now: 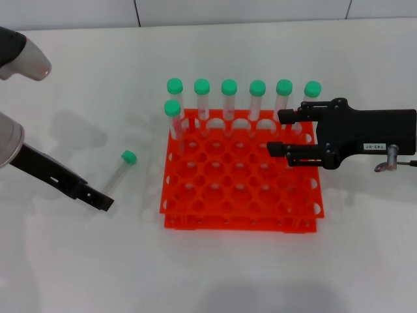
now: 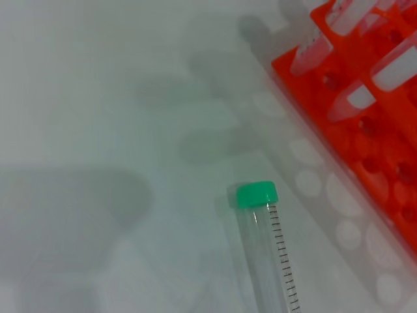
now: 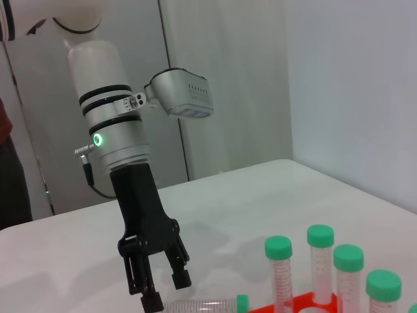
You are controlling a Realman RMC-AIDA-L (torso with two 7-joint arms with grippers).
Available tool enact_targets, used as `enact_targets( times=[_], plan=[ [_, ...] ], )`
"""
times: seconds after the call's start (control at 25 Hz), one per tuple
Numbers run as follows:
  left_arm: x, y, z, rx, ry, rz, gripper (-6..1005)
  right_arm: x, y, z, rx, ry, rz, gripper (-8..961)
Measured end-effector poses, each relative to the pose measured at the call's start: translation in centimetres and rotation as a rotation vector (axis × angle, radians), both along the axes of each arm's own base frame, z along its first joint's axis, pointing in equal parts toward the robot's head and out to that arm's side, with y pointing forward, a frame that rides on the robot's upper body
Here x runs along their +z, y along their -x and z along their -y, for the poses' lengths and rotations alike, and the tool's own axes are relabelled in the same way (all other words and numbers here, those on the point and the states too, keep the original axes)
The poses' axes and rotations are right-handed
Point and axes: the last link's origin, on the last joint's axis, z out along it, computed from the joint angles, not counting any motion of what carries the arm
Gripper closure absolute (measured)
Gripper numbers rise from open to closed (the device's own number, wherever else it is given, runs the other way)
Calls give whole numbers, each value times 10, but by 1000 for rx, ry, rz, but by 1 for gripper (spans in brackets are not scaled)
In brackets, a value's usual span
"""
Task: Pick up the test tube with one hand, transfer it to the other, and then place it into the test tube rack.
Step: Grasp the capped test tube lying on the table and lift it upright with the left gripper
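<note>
The test tube (image 1: 119,172), clear with a green cap, lies on the white table left of the orange-red test tube rack (image 1: 195,212). My left gripper (image 1: 99,198), unlabelled black, is low over the table at the tube's bottom end. The right wrist view shows it (image 3: 166,290) open, fingertips just above the lying tube (image 3: 205,304). The left wrist view shows the tube (image 2: 264,254) and the rack's corner (image 2: 391,195). My right gripper (image 1: 281,133), with a white label, hovers open and empty over the rack's right side.
Several green-capped tubes (image 1: 229,98) stand upright in the rack's back row, with one more (image 1: 173,117) in the second row at the left. The table's far edge and a wall lie behind the rack.
</note>
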Motion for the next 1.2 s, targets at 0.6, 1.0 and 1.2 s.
enact_targets(
  times=[0.6,1.0,1.2],
  plan=[
    [-4,2,1,-10,15,-8,290,0,0,0,-1,-1,1,301],
    [-4,2,0,-12,15,-14,342,0,0,-1,0,-2,1,301],
    [-4,3,0,-10,14,-23,435,0,0,-1,0,-2,1,301]
  ],
)
